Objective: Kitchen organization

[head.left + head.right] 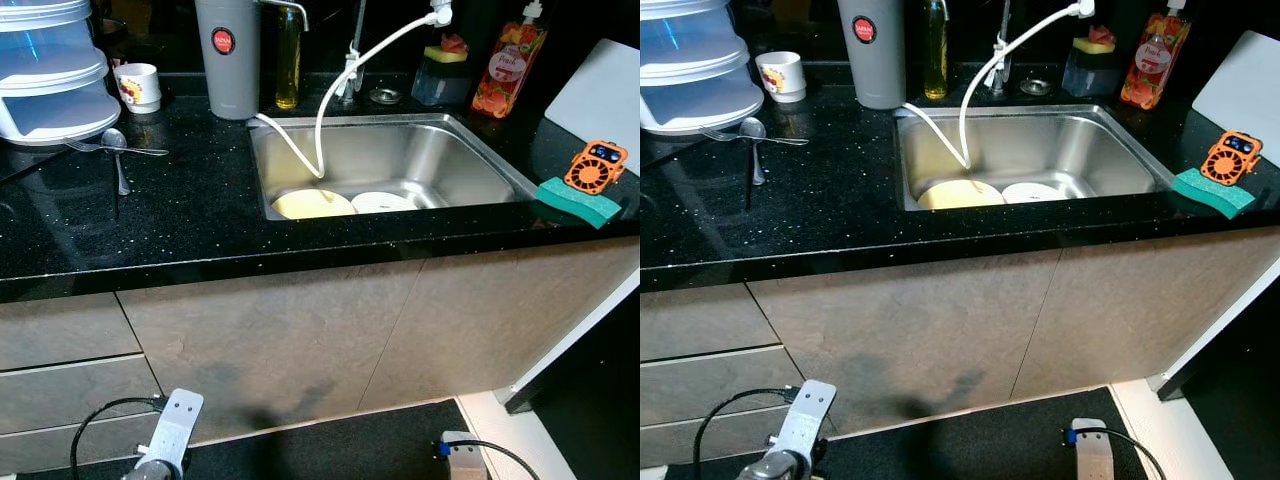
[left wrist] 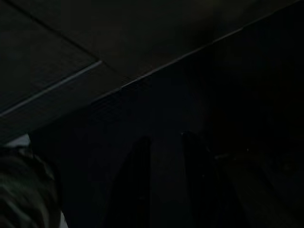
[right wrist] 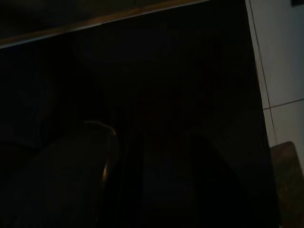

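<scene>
Two plates [image 1: 312, 203] lie side by side in the steel sink [image 1: 470, 160] set into the black bench [image 1: 150, 215], with a spoon [image 1: 117, 150] and fork [image 1: 110, 148] lying on the bench to the sink's left. Both arms hang low before the cabinet. The dark wrist views add the left claw [image 2: 164, 185], its fingers slightly parted and empty, and the right claw [image 3: 159, 180], whose state I cannot tell.

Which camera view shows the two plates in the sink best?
The right eye view: both plates are in view, rims plain against the sink. The left eye view shows them too, slightly lower. The wrist views are too dark.
</scene>
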Controlling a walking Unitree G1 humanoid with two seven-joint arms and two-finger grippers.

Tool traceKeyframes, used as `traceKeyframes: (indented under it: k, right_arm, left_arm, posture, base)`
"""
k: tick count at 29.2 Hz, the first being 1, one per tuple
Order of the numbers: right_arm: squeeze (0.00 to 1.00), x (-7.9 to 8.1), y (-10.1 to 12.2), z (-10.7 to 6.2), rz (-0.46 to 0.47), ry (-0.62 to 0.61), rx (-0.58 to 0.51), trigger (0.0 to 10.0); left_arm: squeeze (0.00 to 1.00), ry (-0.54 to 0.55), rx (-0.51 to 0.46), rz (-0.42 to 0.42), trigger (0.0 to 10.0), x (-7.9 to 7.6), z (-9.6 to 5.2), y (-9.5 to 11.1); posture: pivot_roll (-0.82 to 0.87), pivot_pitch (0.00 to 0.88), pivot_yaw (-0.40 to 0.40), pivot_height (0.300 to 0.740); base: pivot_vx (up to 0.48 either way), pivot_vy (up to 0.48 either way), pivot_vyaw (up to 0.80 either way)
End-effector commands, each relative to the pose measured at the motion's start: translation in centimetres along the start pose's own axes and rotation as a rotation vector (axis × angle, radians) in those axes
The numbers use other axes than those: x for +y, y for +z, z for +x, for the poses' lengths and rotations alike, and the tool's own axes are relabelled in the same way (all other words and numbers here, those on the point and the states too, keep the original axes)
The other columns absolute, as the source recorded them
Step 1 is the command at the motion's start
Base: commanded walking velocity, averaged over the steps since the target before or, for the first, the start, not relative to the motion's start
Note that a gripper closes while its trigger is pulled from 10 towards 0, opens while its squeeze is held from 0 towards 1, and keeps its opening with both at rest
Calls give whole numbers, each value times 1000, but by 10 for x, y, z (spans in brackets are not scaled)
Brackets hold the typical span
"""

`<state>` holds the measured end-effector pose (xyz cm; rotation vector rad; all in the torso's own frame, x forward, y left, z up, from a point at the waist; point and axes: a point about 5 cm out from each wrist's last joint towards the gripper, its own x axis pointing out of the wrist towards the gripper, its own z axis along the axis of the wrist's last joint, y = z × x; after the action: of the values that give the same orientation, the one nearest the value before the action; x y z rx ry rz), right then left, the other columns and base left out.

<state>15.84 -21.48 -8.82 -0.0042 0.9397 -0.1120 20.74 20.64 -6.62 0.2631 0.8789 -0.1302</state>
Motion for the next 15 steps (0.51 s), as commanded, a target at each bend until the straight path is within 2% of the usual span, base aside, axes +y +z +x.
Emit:
traceKeyframes:
  k: [1,5,7,10,15]
  right_arm:
    - [0,3,-1,0,2,5,12,10000]
    - [0,10,-2,1,-7,24,14,10000]
    - [0,13,-7,0,-40,37,33,10000]
    - [0,13,-9,-1,-44,38,36,10000]
    - [0,3,-22,-5,-56,9,77,10000]
  left_arm:
    - [0,-2,21,22,10000,0,-1,-6]
    - [0,-1,42,72,10000,0,0,-6]
    - [0,2,55,82,10000,-2,1,-5]
    - [0,3,59,82,10000,-2,1,-6]
    - [0,4,85,99,10000,-6,0,-12]
  posture:
    - [-9,0,-48,740]
    - [-17,3,-54,740]
    - [-17,3,-54,740]
    - [-19,4,-57,740]
    - [-20,9,-54,740]
  base:
    - [0,0,0]
    - [0,0,0]
    - [0,0,0]
    - [0,0,0]
    - [0,0,0]
